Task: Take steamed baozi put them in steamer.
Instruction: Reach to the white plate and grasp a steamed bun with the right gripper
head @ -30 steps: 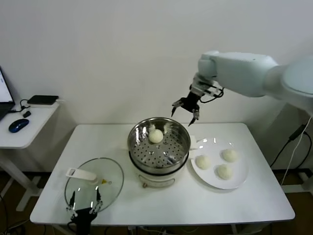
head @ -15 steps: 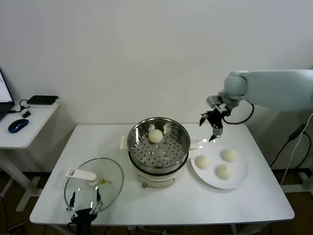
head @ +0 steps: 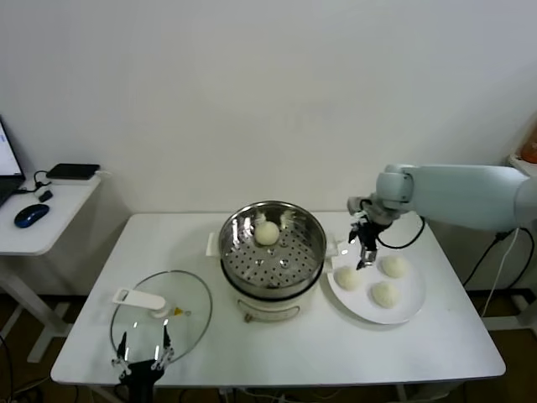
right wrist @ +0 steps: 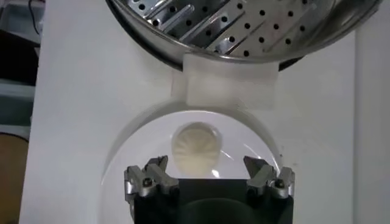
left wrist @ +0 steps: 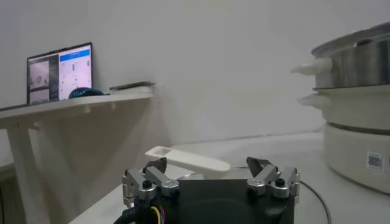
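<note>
Right gripper (head: 363,252) hangs over the near-steamer edge of the white plate (head: 411,311), fingers spread wide and holding nothing. In the right wrist view the gripper (right wrist: 209,176) sits directly above one steamed baozi (right wrist: 195,147), with its two fingertips (right wrist: 153,171) apart on either side and not touching the bun. Same bun in the head view (head: 347,278) lies on the plate's steamer side; two more baozi (head: 393,266) (head: 384,294) lie on the plate, apart from each other.

Steamer (head: 273,248), a perforated steel basket on a white pot base, stands at table centre, just beside the plate. One baozi (head: 267,232) rests inside it, toward the far wall.

Left gripper (head: 143,359) is parked low at the front table edge, fingers apart, empty, at the near rim of the glass lid (head: 161,314) lying flat on the table (head: 436,353).
</note>
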